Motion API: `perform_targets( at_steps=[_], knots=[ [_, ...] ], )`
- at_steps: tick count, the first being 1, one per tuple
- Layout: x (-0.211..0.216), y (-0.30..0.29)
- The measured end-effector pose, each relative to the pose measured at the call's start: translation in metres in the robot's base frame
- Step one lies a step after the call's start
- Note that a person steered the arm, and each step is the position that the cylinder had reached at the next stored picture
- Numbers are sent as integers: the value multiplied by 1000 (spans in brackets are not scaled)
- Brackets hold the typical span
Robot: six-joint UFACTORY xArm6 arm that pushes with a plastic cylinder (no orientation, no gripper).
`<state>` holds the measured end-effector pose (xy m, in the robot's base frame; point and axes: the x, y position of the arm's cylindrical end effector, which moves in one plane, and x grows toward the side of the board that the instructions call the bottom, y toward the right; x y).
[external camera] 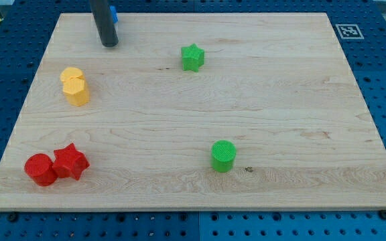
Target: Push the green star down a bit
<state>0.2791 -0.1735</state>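
Observation:
The green star [192,57] sits on the wooden board [280,114] in its upper middle part. My tip [109,43] rests near the board's top left, well to the left of the green star and slightly above it, not touching it. A blue block [113,13] shows partly behind the rod, its shape hidden.
A green cylinder [223,155] stands at the lower middle. Two yellow blocks [75,86] lie together at the left. A red cylinder [39,169] and a red star [70,162] touch at the lower left. A marker tag [348,31] sits off the board's top right corner.

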Motion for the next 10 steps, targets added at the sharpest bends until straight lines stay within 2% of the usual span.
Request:
perform_targets(
  at_steps=[1, 2, 4, 5, 10],
  knots=[
    [-11, 0],
    [-5, 10],
    [44, 85],
    [50, 94],
    [37, 132]
  ],
)
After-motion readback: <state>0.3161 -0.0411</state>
